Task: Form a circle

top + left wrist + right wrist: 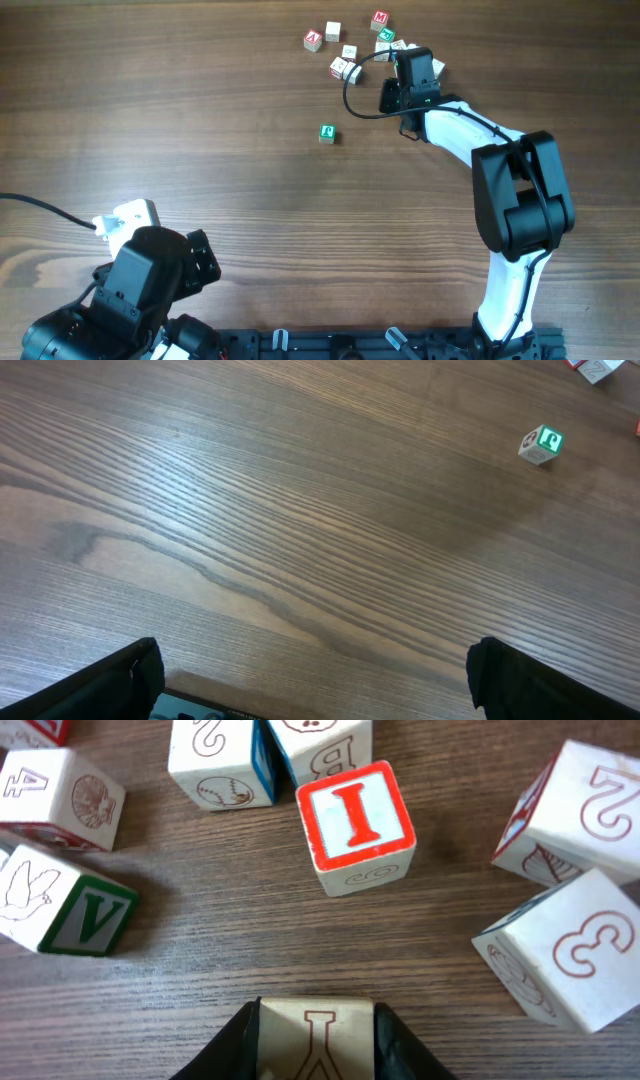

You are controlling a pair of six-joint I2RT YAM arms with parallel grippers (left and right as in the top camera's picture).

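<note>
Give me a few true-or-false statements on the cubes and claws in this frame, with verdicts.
1. The right claw is closed on a Y cube. True.
2. The left claw holds a cube. False: it is open and empty, over the table.
3. A green cube lies alone, apart from the cluster. True.
4. The cubes form a closed ring. False: most lie in a loose cluster, and no ring shows.
5. The I cube has a green top face. False: its top face is red-bordered with a red letter.
</note>
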